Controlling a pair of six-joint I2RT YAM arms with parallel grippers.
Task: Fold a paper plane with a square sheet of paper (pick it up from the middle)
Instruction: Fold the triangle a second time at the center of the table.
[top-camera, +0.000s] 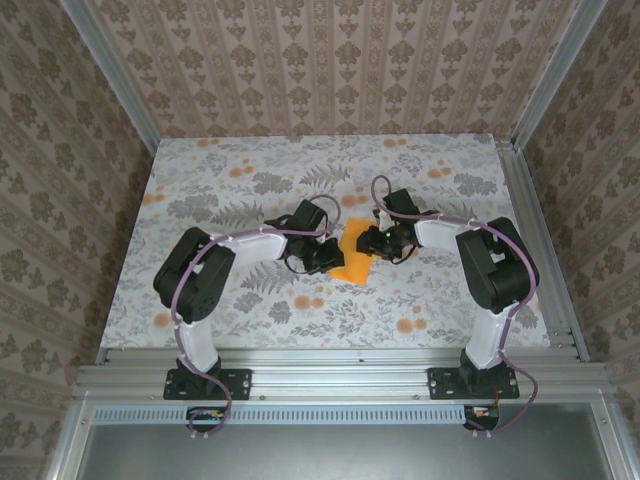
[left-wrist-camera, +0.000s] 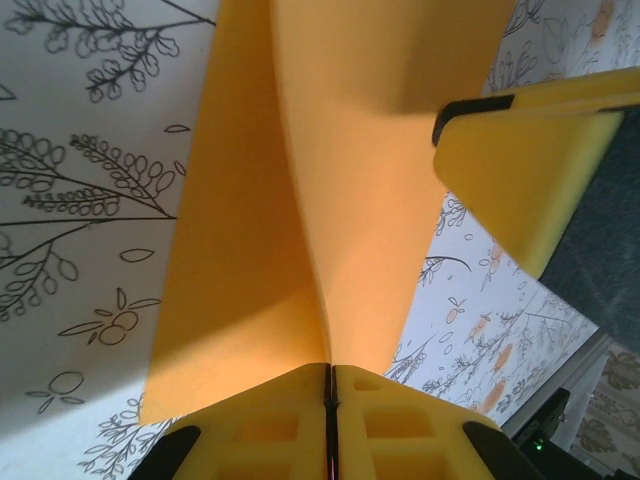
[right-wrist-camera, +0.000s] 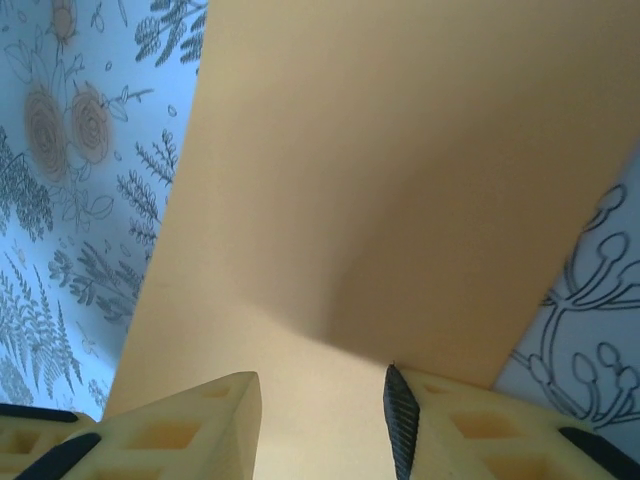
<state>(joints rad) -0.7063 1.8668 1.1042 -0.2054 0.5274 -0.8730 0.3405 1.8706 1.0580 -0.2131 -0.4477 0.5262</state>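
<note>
The square sheet of paper (top-camera: 353, 258) is a bright-orange creased shape in the middle of the floral table. My left gripper (top-camera: 327, 256) meets its left edge. In the left wrist view my left gripper (left-wrist-camera: 330, 372) is shut on a raised ridge of the orange paper (left-wrist-camera: 330, 180), and one yellow finger of the right gripper (left-wrist-camera: 515, 165) hangs over the sheet's far side. My right gripper (top-camera: 382, 243) is at the sheet's right edge. In the right wrist view my right gripper (right-wrist-camera: 322, 415) stands open, with the paper (right-wrist-camera: 400, 170) lying flat beneath the gap. No paper plane shape is formed.
A grey-leaf and orange-flower cloth (top-camera: 250, 190) covers the table. Aluminium rails (top-camera: 530, 230) run along the right edge and the near edge, and patterned walls close in the left, back and right sides.
</note>
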